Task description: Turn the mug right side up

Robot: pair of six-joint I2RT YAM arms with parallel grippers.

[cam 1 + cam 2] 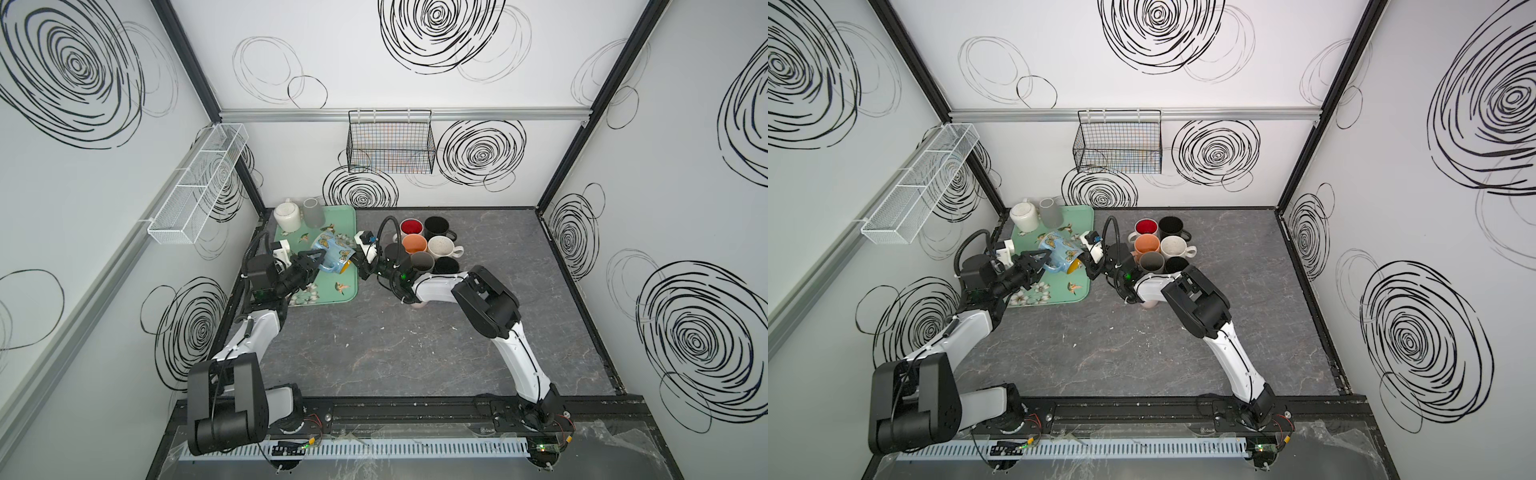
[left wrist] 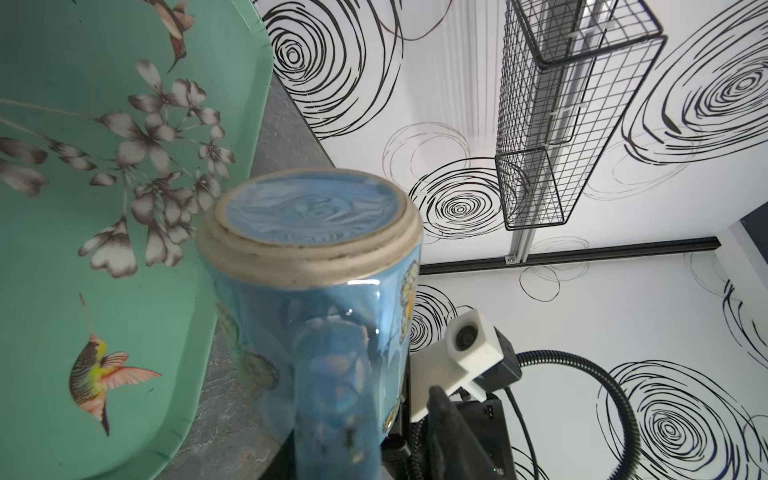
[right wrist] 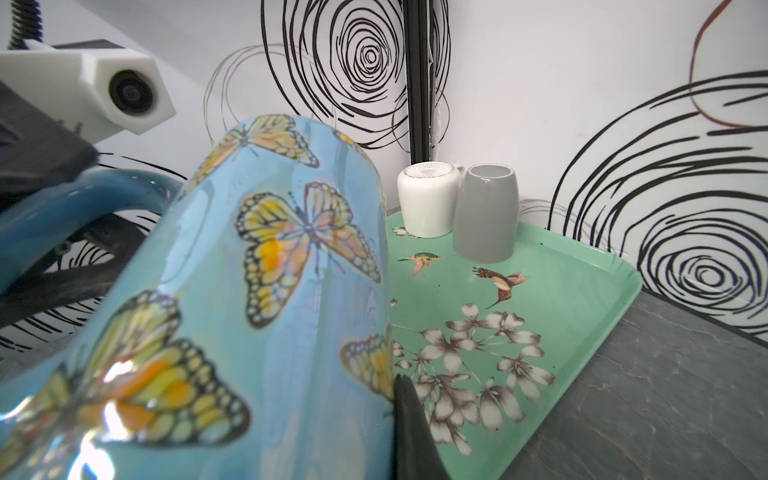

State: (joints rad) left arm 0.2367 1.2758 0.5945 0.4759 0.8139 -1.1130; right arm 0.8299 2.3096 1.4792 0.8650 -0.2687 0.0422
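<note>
The mug [image 1: 332, 252] [image 1: 1059, 252] is light blue with orange butterflies and a yellow inside. It hangs tilted on its side over the green tray [image 1: 332, 293], mouth toward the right arm. My right gripper [image 1: 356, 264] [image 1: 1086, 266] is shut on its rim; one finger [image 3: 411, 436] lies against the outer wall, the other is hidden. My left gripper [image 1: 315, 259] [image 1: 1040, 257] straddles the mug's handle [image 2: 332, 395], jaws open, with a gap between one finger [image 2: 444, 419] and the handle. The mug's base [image 2: 311, 212] faces the left wrist camera.
An upturned white mug [image 1: 286, 216] and an upturned grey cup [image 1: 312, 212] stand at the tray's far end. Several upright mugs [image 1: 428, 249] cluster right of the tray, close behind the right arm. A black wire basket [image 1: 390, 145] hangs on the back wall, a white mesh one [image 1: 199, 187] on the left wall.
</note>
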